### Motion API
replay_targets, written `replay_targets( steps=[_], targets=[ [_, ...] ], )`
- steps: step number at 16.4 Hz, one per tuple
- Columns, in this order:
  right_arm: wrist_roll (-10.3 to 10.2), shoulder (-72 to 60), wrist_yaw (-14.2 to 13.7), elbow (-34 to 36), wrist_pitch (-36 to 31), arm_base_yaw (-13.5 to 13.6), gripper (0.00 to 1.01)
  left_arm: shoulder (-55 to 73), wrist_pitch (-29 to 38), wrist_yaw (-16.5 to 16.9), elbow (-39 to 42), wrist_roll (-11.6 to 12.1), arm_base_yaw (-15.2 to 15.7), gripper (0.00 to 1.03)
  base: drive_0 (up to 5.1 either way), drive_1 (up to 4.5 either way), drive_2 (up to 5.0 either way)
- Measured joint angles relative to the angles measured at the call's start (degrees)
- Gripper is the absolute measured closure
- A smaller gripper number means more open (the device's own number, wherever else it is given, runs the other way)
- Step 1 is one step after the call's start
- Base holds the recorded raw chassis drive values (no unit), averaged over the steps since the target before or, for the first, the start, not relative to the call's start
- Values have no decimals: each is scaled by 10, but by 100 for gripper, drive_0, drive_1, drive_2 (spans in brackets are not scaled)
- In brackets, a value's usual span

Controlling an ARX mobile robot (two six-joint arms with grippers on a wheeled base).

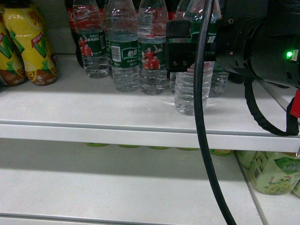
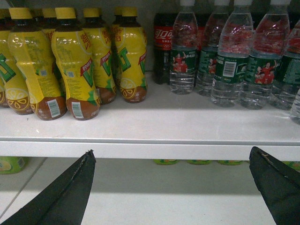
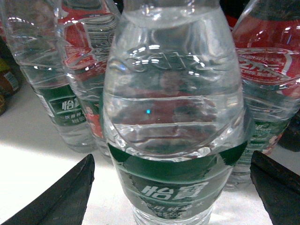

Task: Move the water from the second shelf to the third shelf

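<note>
Water (image 3: 173,117) filled our right wrist view: a clear ribbed bottle whose dark green label carried the white characters 怡寶, standing on the white shelf (image 1: 93,105) in front of its fellows. Our right gripper (image 3: 173,187) had its black fingers (image 3: 61,197) spread wide on either side of it, apart from the plastic. Our left gripper (image 2: 171,187) hung wide-jawed and empty before the shelf edge. Behind stood more green-labelled water bottles (image 2: 229,61) with barcodes and red-shirted figures, a cola bottle (image 2: 163,42) with a red label, and yellow bottles (image 2: 75,65) with barcodes and a large green letter.
</note>
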State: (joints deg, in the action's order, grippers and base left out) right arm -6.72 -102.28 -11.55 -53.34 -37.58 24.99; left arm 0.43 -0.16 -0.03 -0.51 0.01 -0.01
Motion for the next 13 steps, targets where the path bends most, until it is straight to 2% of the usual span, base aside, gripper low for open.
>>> replay_targets(
  steps=[7,11,13],
  targets=[
    [8,-37,4,-62,21,1,3,0,0,0,0,0,0,5,0,0,0],
    [10,-54,-6,-89,36,2,3,0,0,0,0,0,0,5,0,0,0],
    [11,-54,-16,-93,38,5,20,0,0,0,0,0,0,5,0,0,0]
  ],
)
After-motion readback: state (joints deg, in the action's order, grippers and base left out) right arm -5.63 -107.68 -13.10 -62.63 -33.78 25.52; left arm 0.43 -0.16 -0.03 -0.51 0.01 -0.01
